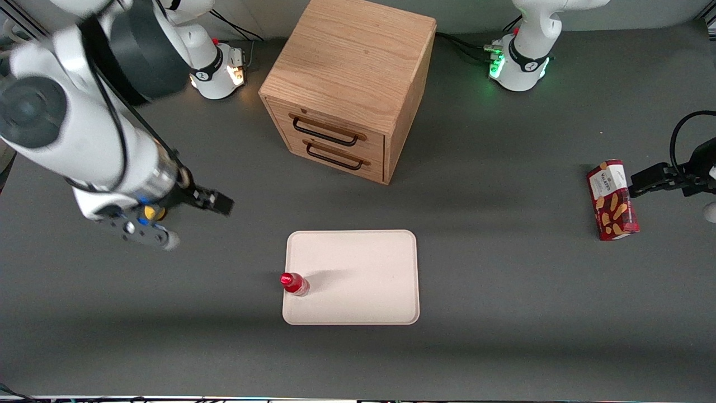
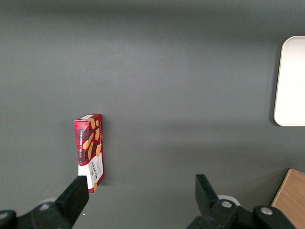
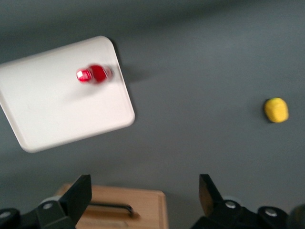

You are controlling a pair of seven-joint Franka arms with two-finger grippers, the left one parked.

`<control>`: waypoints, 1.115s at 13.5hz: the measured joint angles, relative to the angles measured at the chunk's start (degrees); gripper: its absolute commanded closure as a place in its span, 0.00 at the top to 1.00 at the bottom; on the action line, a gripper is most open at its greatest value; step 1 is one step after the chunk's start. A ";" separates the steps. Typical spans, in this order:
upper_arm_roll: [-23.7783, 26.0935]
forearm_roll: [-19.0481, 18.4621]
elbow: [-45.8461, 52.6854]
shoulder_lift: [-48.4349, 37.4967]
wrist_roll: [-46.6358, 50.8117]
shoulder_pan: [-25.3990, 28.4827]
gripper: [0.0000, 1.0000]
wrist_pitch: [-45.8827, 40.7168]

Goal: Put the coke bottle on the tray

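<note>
I have the gripper [image 3: 143,200] raised well above the table [image 1: 503,291], toward the working arm's end, and it carries nothing. Through the wrist camera I see both fingers [image 3: 78,193] spread wide with open air, grey surface and part of the drawer box between them.

The coke bottle [image 1: 294,284] is well apart from my tool. It stands upright on the tray [image 1: 363,280], close to the tray edge that faces the working arm's end, red cap up. In the wrist view the bottle [image 3: 94,74] shows as a small red shape sitting inside the rim of the tray [image 3: 57,109], near one rounded corner. Nothing touches it.

The tray lies flat on the table, nearer to the front camera than the wooden drawer box [image 1: 349,84], and nearer to that camera than my gripper as well. The drawer box has both drawers closed, and its edge and one dark handle [image 3: 112,208] show between my fingers in the wrist view.

A yellow lump [image 3: 276,109] rests on the bare table, apart from the tray.

Toward the parked arm's end of the table lies a red biscuit box [image 1: 612,200], well apart from everything I am working with.
</note>
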 measured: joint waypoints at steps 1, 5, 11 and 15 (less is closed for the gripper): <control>-0.04 -0.11 -2.45 -3.05 -4.97 -1.89 1.00 -1.06; -0.26 -0.19 -10.19 -10.93 -25.88 -13.18 0.99 -1.41; -1.68 -0.18 -15.14 -13.05 -35.36 -17.49 0.98 2.64; -3.83 -0.17 -22.13 -15.95 -40.35 -18.30 1.00 11.22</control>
